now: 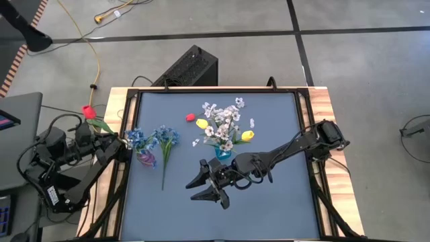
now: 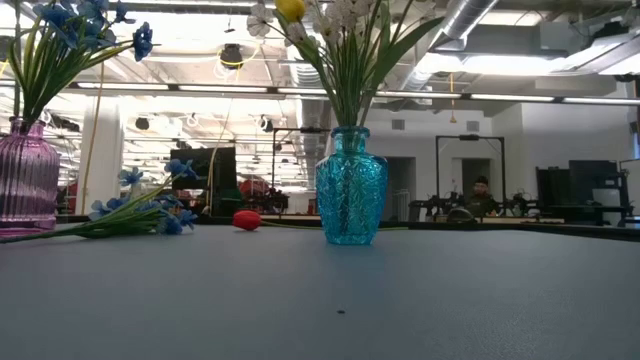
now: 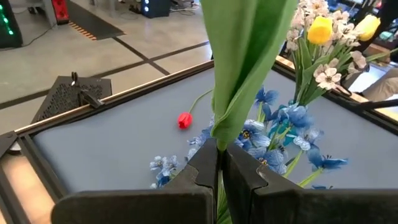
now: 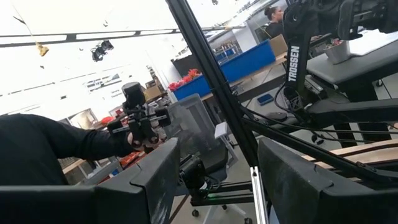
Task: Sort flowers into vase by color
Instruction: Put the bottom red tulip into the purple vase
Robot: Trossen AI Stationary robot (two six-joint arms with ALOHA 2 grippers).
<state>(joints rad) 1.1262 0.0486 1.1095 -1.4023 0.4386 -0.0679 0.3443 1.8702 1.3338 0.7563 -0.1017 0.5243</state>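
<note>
Red tulip [image 1: 88, 111] in the air off the table's left edge, its leafy stem pinched tight between the left gripper [image 3: 219, 177] fingers. Just inside that edge stands the pink vase [image 1: 146, 158] with blue sprays. Danger: the long stem could swing into those blooms and tip the vase. Another red tulip [image 1: 190, 117] lies near the far edge, a blue spray [image 1: 165, 142] flat beside the pink vase. The right gripper [image 1: 213, 186], fingers spread and empty, waits mid-table by the teal vase [image 1: 222, 153].
</note>
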